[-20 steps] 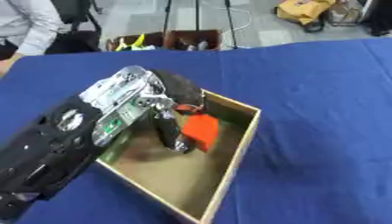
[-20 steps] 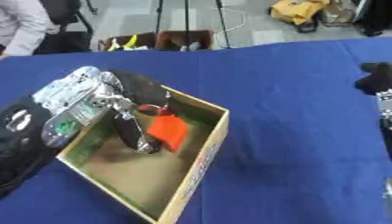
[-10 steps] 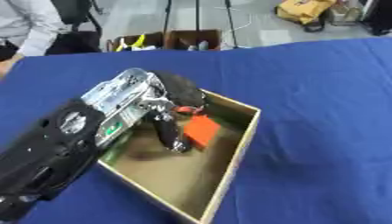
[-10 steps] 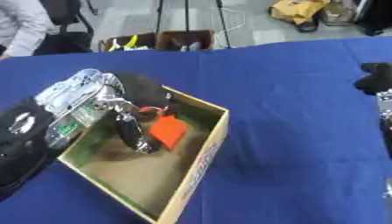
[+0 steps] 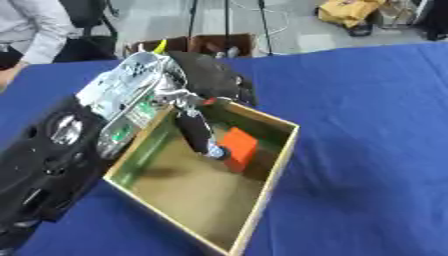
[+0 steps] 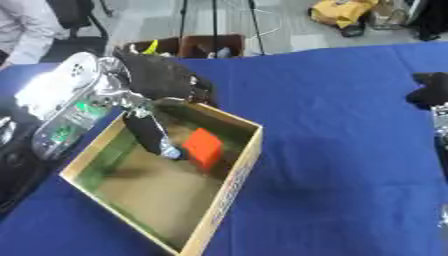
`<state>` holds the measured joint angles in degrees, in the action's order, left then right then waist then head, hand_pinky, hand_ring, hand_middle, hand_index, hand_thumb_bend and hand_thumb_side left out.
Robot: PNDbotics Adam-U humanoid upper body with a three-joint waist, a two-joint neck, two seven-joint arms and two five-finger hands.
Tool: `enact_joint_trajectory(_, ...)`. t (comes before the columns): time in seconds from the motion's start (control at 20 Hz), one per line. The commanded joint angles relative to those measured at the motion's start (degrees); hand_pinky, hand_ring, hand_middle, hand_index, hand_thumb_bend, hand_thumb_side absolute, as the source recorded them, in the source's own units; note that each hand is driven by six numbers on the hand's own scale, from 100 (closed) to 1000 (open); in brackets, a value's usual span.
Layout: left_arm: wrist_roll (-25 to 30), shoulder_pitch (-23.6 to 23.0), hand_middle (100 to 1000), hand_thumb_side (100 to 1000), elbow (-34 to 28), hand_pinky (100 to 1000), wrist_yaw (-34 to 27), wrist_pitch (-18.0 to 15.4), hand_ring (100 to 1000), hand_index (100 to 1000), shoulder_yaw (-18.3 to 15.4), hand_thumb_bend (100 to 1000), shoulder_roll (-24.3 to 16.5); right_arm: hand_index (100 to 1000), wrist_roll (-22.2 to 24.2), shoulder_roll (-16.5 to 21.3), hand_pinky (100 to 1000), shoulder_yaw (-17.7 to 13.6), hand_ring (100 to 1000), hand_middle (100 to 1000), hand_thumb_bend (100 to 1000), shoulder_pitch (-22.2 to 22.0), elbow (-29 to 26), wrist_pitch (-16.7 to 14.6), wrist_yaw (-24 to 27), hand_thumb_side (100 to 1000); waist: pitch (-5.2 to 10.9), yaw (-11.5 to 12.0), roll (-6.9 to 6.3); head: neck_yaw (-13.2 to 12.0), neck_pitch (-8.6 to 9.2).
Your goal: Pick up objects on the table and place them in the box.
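Reaching into the open wooden box [image 5: 262, 200] on the blue-covered table [image 5: 376, 115], the robot's left hand [image 5: 206, 87] had risen over the last second but stayed over the box's far-left corner. The orange-red block [image 5: 238, 149] lay inside, toward the far-right corner, so that object looked delivered. One of the fingers [image 5: 197, 132] pointed down, straight, its tip just beside the block, holding nothing. The right hand [image 6: 430, 90] showed dark at the table's right edge; I cannot tell its fingers' state.
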<state>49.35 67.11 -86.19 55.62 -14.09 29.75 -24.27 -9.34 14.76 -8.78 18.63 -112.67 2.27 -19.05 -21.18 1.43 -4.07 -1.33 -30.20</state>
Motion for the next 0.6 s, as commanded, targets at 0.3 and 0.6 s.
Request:
enact_joint_trajectory(0.3, 1.64, 0.29, 804, 550, -8.86, 605, -0.41, 1.32, 777, 857, -7.06, 183, -2.09, 742, -0.02, 0.67, 712, -0.14, 646, 531, 514, 0.32, -1.07, -0.07, 0.09, 1000, 1.34, 0.31, 0.39, 0.42, 0.11)
enact_joint_trajectory(0.6, -18.57, -3.17, 594, 769, -19.48, 363, -6.61, 17.36, 610, 782, -14.07, 100, -2.79, 741, -0.38, 0.61, 711, -0.41, 645, 532, 515, 0.49, -1.25, -0.05, 0.09, 1000, 1.23, 0.75, 0.74, 1.12, -0.11)
